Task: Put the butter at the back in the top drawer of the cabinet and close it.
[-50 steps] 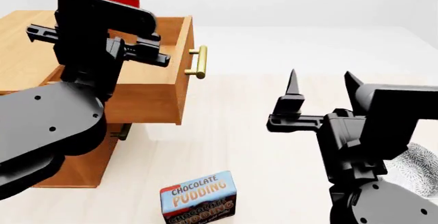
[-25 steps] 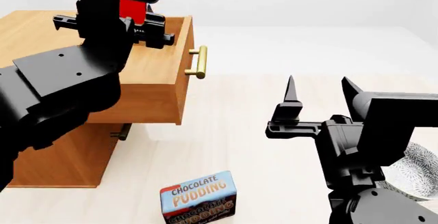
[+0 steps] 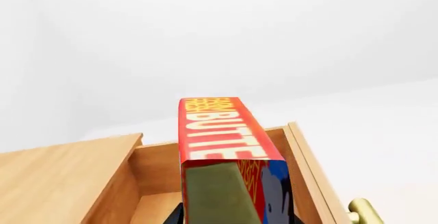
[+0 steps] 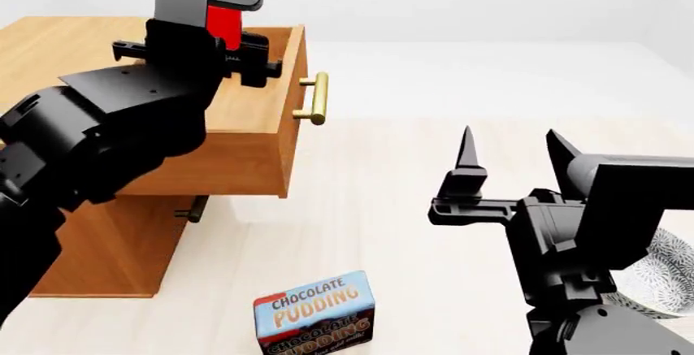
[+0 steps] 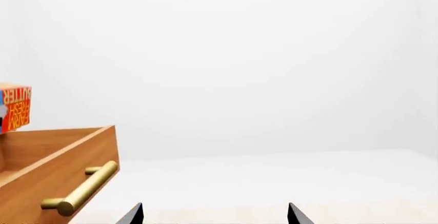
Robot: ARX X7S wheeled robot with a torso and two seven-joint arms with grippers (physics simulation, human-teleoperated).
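Observation:
My left gripper point(image 4: 223, 26) is shut on the butter point(image 3: 222, 142), a red-and-orange box with a blue patch. It holds the butter upright above the open top drawer point(image 4: 276, 119) of the light-brown cabinet point(image 4: 54, 71). In the head view only a red strip of the butter point(image 4: 224, 22) shows behind the arm. The drawer's plain wood inside point(image 3: 154, 208) lies just below the box. The brass handle point(image 4: 315, 99) faces right. My right gripper point(image 4: 515, 148) is open and empty over the table, to the right of the drawer. The butter point(image 5: 15, 107) and drawer front point(image 5: 61, 178) show in the right wrist view.
A brown-and-blue chocolate pudding box point(image 4: 314, 313) stands on the pale table point(image 4: 379, 209) near the front. A white patterned bowl point(image 4: 664, 270) is partly hidden behind my right arm. A lower drawer handle point(image 4: 193, 209) shows under the open drawer.
My left arm has swung right and forward over the open drawer, carrying the butter lower, now mostly hidden behind the gripper. The right gripper shifted slightly.

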